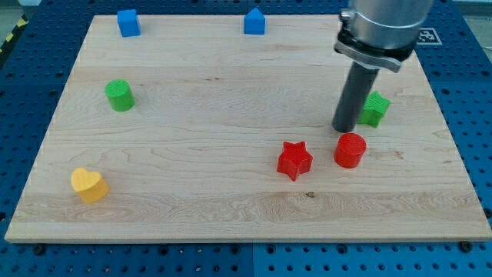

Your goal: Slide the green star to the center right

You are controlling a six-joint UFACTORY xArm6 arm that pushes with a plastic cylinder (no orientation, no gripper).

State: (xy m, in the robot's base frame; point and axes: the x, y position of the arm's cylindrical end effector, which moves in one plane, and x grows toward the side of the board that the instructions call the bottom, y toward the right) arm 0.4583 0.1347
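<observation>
My tip (345,128), a bare rod grasping nothing, stands just left of the green star (375,108), above the red cylinder (350,150).

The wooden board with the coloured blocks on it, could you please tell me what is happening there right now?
I am an arm ending in a dark rod, held low among the blocks on the wooden board. My tip sits just to the view's left of the green star, which lies near the board's right edge, and just above the red cylinder. A red star lies further left. The green cylinder, yellow heart and two blue blocks sit well away.
</observation>
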